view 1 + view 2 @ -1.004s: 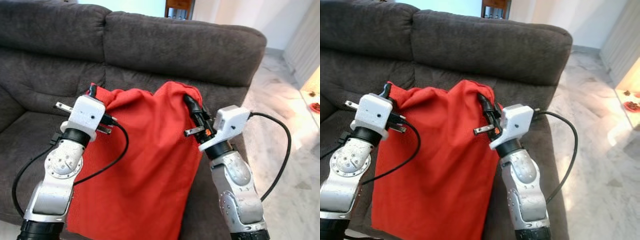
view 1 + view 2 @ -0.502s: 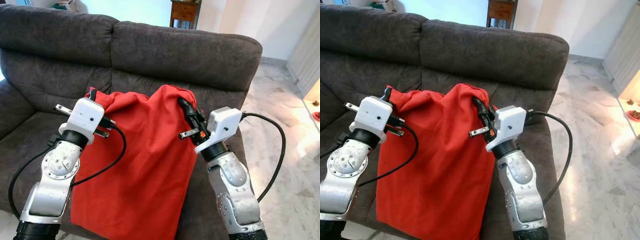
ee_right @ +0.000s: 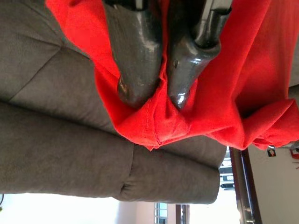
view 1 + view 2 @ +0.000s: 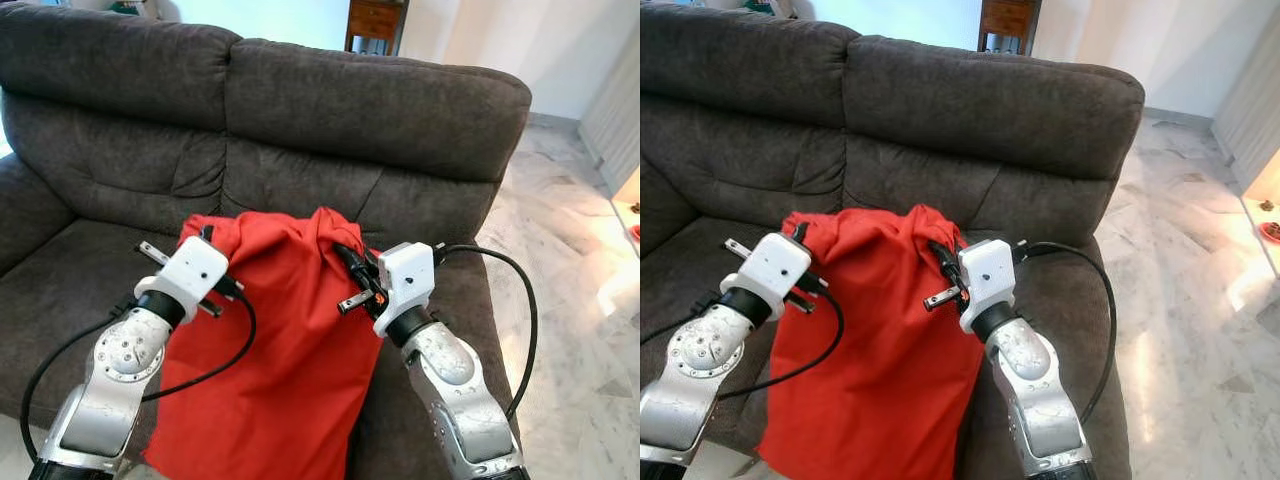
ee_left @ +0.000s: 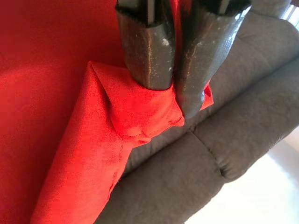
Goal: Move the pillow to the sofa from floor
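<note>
A red pillow (image 4: 280, 340) hangs limp between my two arms, its lower part draped over the front of the dark grey sofa (image 4: 370, 110). My left gripper (image 4: 205, 235) is shut on the pillow's upper left corner (image 5: 154, 112). My right gripper (image 4: 345, 262) is shut on the pillow's upper right corner (image 3: 156, 112). Both wrist views show the black fingers (image 5: 147, 51) pinching red cloth, with the sofa's cushions behind. The pillow's top edge sits low, just above the seat cushion (image 4: 70, 290).
The sofa's backrest (image 4: 980, 100) stands close behind the pillow. Pale marble floor (image 4: 570, 270) lies to the right of the sofa. A wooden cabinet (image 4: 372, 20) stands beyond the backrest.
Both grippers have come down and forward with the pillow, from level with the backrest to just above the seat cushion. The camera has tilted as well, and more of the sofa shows.
</note>
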Motion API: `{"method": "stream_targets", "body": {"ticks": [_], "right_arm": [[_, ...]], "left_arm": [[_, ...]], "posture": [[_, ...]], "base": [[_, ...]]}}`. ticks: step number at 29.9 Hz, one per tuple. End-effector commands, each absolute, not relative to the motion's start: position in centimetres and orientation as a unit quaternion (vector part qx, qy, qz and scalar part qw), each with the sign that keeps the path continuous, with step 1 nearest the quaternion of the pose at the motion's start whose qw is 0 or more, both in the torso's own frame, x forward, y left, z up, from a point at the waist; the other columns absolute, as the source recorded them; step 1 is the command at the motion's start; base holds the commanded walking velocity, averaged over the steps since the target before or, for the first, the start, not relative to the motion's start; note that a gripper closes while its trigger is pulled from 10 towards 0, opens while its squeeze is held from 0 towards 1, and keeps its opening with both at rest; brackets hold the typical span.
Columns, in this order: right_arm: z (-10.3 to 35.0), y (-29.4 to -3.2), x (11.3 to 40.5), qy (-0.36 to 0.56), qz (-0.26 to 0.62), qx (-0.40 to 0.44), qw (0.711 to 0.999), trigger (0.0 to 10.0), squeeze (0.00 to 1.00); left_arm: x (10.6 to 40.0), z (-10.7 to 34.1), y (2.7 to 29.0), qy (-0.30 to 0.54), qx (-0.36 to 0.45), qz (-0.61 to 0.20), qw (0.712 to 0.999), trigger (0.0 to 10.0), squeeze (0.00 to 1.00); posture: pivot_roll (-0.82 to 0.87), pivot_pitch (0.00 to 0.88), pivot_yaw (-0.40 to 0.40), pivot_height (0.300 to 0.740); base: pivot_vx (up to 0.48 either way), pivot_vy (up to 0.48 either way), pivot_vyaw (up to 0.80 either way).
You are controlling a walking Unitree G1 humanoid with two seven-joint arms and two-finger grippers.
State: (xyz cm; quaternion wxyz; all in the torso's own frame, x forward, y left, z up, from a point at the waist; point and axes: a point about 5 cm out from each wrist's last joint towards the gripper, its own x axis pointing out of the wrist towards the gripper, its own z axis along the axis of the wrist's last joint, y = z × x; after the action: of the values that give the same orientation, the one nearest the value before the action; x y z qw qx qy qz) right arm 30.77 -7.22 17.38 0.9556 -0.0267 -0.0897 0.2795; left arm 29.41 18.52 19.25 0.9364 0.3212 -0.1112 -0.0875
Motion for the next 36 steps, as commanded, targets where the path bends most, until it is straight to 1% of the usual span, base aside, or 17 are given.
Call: {"method": "stream_targets", "body": {"ticks": [1,4,8,9,12,13,14,16,22,29,32,33,35,36], "right_arm": [[17.6,-6.9,30.7,-0.092,0.285,-0.028,0.954,10.0,0.0],[18.0,-7.1,31.0,-0.096,0.272,-0.025,0.957,10.0,0.0],[19.9,-7.4,32.0,-0.134,0.244,-0.005,0.96,10.0,0.0],[21.1,-7.4,32.4,-0.16,0.238,-0.002,0.958,10.0,0.0],[22.8,-7.2,32.9,-0.193,0.234,0.004,0.953,10.0,0.0],[24.2,-7.0,33.2,-0.218,0.237,0.017,0.947,10.0,0.0],[24.2,-7.0,33.2,-0.218,0.237,0.017,0.947,10.0,0.0],[25.8,-6.8,33.9,-0.24,0.237,0.021,0.941,10.0,0.0],[28.5,-6.0,35.1,-0.279,0.241,0.022,0.929,10.0,0.0],[29.1,-6.2,35.7,-0.294,0.228,0.024,0.928,10.0,0.0],[29.4,-6.8,36.1,-0.3,0.217,0.022,0.929,10.0,0.0],[29.6,-8.2,37.1,-0.294,0.182,0.005,0.938,10.0,0.0],[29.9,-10.1,38.1,-0.29,0.14,-0.001,0.947,10.0,0.0],[29.9,-10.4,38.2,-0.288,0.135,-0.002,0.948,10.0,0.0]], "left_arm": [[29.5,19.5,18.5,-0.117,0.328,-0.088,0.933,10.0,0.0],[29.8,20.4,19.0,-0.132,0.329,-0.07,0.932,10.0,0.0],[30.3,22.3,19.9,-0.165,0.327,-0.039,0.93,10.0,0.0],[30.5,23.4,20.2,-0.183,0.323,-0.027,0.928,10.0,0.0],[30.8,25.0,20.8,-0.207,0.328,-0.01,0.922,10.0,0.0],[30.9,26.0,21.3,-0.222,0.332,0.004,0.917,10.0,0.0],[30.9,26.0,21.3,-0.222,0.332,0.004,0.917,10.0,0.0],[31.1,27.2,21.7,-0.237,0.339,0.013,0.91,10.0,0.0],[31.3,28.6,22.6,-0.254,0.356,0.034,0.898,10.0,0.0],[30.9,28.8,23.0,-0.265,0.354,0.052,0.895,10.0,0.0],[30.8,29.0,23.1,-0.271,0.354,0.058,0.893,10.0,0.0],[31.0,29.2,23.1,-0.274,0.353,0.058,0.893,10.0,0.0],[31.5,29.4,23.2,-0.271,0.356,0.05,0.893,10.0,0.0],[31.7,29.4,23.2,-0.269,0.358,0.047,0.893,10.0,0.0]], "posture": [[0.17,0.116,-0.05,0.74],[0.17,0.116,-0.051,0.74],[0.16,0.115,-0.048,0.74],[0.16,0.114,-0.048,0.74],[0.16,0.114,-0.048,0.74],[0.16,0.113,-0.048,0.74],[0.16,0.113,-0.048,0.74],[0.16,0.112,-0.047,0.74],[0.17,0.111,-0.049,0.74],[0.18,0.116,-0.058,0.74],[0.18,0.116,-0.056,0.74],[0.18,0.116,-0.058,0.74],[0.18,0.116,-0.059,0.74],[0.18,0.116,-0.059,0.74]], "base": [[0.0,0.0,0.0],[0.0,0.0,0.0],[0.0,0.0,0.0],[0.0,0.0,0.0],[0.0,0.0,0.0],[0.0,0.0,0.0],[0.0,0.0,0.0],[0.0,0.0,0.0],[0.0,0.0,0.0],[0.0,0.0,0.0],[0.0,0.0,0.0],[0.0,0.0,0.0],[0.0,0.0,0.0],[0.0,0.0,0.0]]}}
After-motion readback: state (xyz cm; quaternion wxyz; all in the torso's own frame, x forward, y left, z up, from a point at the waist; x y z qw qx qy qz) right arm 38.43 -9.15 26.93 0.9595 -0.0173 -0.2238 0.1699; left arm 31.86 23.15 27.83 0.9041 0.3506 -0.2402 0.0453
